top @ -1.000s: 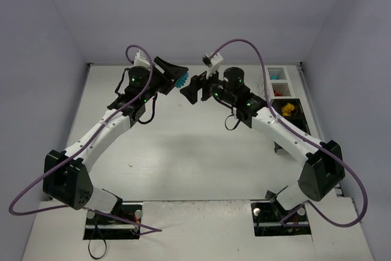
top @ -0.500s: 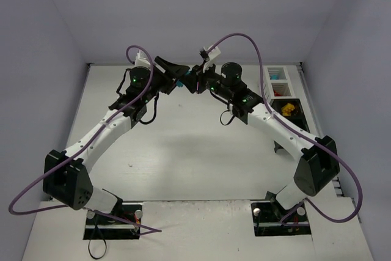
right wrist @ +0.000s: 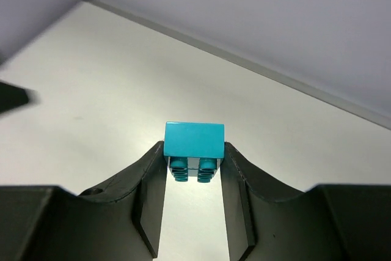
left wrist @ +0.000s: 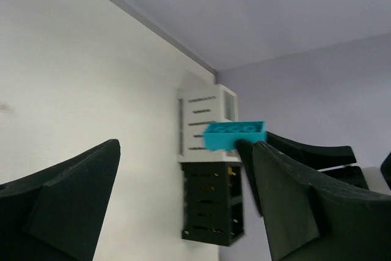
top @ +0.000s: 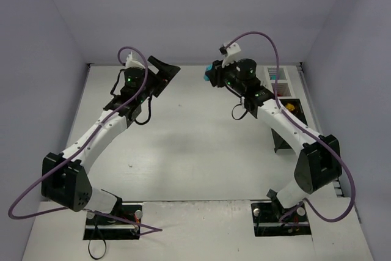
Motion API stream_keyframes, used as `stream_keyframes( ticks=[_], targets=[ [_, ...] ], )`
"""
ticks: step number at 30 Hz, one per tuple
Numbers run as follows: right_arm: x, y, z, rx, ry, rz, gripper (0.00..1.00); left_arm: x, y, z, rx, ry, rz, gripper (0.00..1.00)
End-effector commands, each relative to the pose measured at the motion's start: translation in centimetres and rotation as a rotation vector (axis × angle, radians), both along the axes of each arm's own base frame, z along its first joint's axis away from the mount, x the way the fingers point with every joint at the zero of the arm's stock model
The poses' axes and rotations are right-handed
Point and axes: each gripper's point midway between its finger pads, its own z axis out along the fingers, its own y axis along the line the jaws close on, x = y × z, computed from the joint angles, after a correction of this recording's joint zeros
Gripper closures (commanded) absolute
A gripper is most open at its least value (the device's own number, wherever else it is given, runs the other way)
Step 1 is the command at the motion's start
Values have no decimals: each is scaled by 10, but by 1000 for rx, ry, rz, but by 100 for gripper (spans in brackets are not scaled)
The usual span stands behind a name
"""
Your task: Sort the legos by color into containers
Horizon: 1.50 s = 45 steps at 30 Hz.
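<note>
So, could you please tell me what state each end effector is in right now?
Left end effector: open, holding nothing.
Right end effector: closed on a cyan lego brick.

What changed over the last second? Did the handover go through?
Yes. The left gripper let go of the cyan brick and drew back, open. The right gripper closed on it and swung right, toward the containers. The containers have not moved.

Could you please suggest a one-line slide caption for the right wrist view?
Right tool gripping a cyan brick between its two fingers, lifted above the white table.
</note>
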Motion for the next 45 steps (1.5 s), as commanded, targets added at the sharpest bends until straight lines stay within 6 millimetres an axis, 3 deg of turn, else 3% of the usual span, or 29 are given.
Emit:
stream_keyframes(
  ticks=[1,3,4,5,6,8,9,12,15,16,20,25,27,28,29,31,37,42,43,45],
  targets=[
    [30,-69,13,-76,-80,-223,100,-1,50,22,113,-88,125,18],
    [53,-125,6,-122,-76,-369,100,-6,70,5,231,-68,153,18],
    [59,-141,3,-125,-64,-405,100,-11,77,10,266,-89,161,18],
    [70,-175,-1,-125,-50,-474,100,-16,86,1,353,-83,166,18],
    [75,-189,-3,-126,-45,-506,100,-23,91,-12,400,-51,158,18],
    [86,-215,-1,-131,-47,-569,100,-34,97,-12,481,-79,134,18],
    [93,-235,-12,-142,-26,-609,100,-41,101,-25,512,-54,122,18],
    [109,-265,-21,-141,-4,-665,100,-61,113,-32,583,-50,115,18],
    [122,-272,-28,-140,9,-681,100,-74,121,-42,643,-25,103,18],
    [124,-292,-30,-133,17,-717,100,-79,123,-42,655,-27,100,18],
    [132,-311,-48,-133,60,-751,100,-95,133,-52,715,15,83,18],
    [129,-322,-71,-137,114,-763,100,-109,147,-54,748,28,118,18],
    [130,-323,-80,-140,130,-758,92,-112,150,-56,756,33,125,18],
    [130,-324,-80,-142,130,-757,80,-112,150,-56,756,32,124,18],
    [131,-323,-81,-147,130,-753,77,-113,150,-55,757,32,123,18],
    [132,-323,-79,-151,124,-746,72,-113,151,-54,765,32,129,18],
    [132,-321,-68,-169,104,-724,33,-115,156,-43,781,16,144,18],
    [120,-313,-45,-159,70,-691,28,-121,162,-26,788,-13,167,18],
    [113,-308,-26,-146,34,-673,27,-122,163,-19,790,-26,171,18],
    [102,-301,-12,-136,14,-652,24,-126,165,-6,787,-53,184,18]
  ],
)
